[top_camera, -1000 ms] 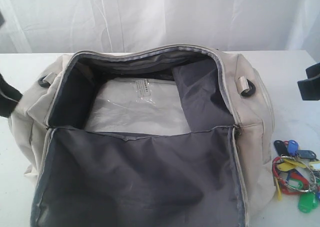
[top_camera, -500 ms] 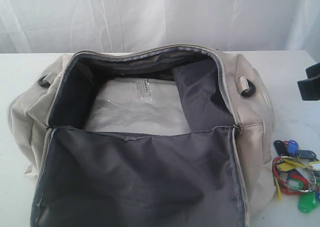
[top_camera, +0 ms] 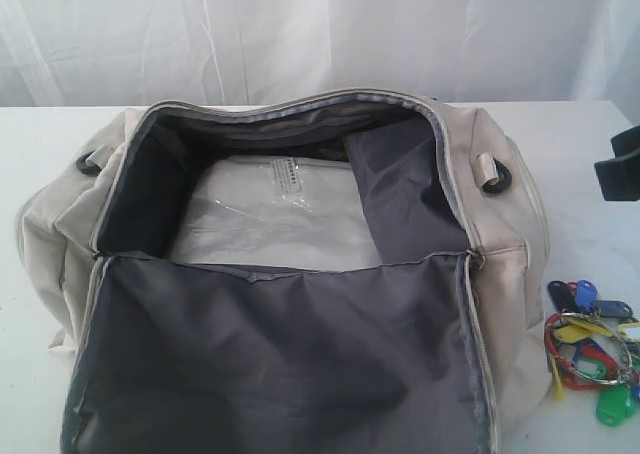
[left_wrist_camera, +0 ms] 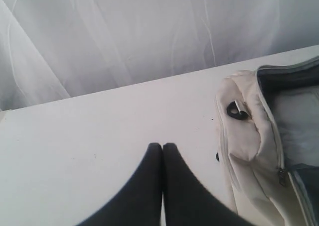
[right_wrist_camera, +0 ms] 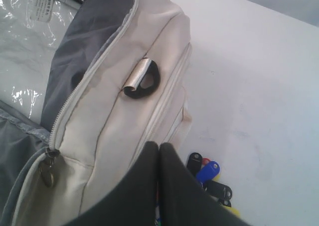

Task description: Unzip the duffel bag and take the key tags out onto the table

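The left jaws are clenched on nothing, their smooth black fingertips (left_wrist_camera: 152, 161) pressed together over bare white surface (left_wrist_camera: 89, 151) beside the duffel bag (left_wrist_camera: 244, 116). The right jaws, also clenched and empty, hang over the bag's cream fabric end. Glossy plastic key tags (top_camera: 592, 349) lie on the surface just beside that end. The bag is unzipped, its grey-lined flap folded open, with a crinkly clear packet (top_camera: 280, 214) inside.

change: left gripper (left_wrist_camera: 162, 146) withdrawn from exterior view's left edge | now: apart from duffel bag (left_wrist_camera: 244, 131)
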Controlling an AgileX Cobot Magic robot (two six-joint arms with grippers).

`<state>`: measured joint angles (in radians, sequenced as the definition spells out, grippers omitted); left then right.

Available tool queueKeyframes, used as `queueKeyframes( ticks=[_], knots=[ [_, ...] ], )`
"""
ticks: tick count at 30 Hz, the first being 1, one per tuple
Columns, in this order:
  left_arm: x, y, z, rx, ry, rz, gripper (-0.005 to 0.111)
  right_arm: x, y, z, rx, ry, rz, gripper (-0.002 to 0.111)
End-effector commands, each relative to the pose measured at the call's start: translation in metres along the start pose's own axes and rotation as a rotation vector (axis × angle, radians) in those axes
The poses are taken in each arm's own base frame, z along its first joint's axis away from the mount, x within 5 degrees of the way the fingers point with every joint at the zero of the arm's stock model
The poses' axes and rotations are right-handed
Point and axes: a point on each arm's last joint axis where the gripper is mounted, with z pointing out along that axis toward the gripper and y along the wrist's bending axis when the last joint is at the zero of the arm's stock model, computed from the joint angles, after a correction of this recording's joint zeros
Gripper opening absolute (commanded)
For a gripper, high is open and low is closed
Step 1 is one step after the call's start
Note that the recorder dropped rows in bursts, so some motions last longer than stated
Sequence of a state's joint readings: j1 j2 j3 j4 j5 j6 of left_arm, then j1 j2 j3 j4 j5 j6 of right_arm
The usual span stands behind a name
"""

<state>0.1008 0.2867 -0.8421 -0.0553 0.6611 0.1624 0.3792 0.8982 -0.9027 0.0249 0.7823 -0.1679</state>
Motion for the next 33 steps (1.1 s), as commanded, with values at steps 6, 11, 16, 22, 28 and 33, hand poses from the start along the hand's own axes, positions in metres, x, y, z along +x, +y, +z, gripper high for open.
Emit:
queueKeyframes(
  ticks=[6,11,16,22,28,33],
  knots=[
    [0.085,-0.016,0.021,-0.030,0.033,-0.019,0.000,0.001,0.000,-0.001,-0.002,-0.006,-0.008,0.000],
    [0.136,-0.025,0.043,-0.012,0.124,-0.031,0.000,0.001,0.000,-0.001,-0.002,-0.006,-0.008,0.000],
    [0.178,-0.032,0.064,0.000,0.210,-0.040,0.000,0.001,0.000,-0.001,-0.002,-0.006,-0.008,0.000],
    [0.205,-0.035,0.078,-0.022,0.198,-0.024,0.000,0.001,0.000,-0.001,-0.002,-0.007,-0.008,0.000],
    [0.193,-0.031,0.080,-0.070,0.063,-0.016,0.000,0.001,0.000,-0.001,-0.002,-0.007,-0.008,0.000],
    [0.193,-0.031,0.080,-0.070,0.063,-0.016,0.000,0.001,0.000,-0.001,-0.002,-0.007,-0.008,0.000]
  ],
)
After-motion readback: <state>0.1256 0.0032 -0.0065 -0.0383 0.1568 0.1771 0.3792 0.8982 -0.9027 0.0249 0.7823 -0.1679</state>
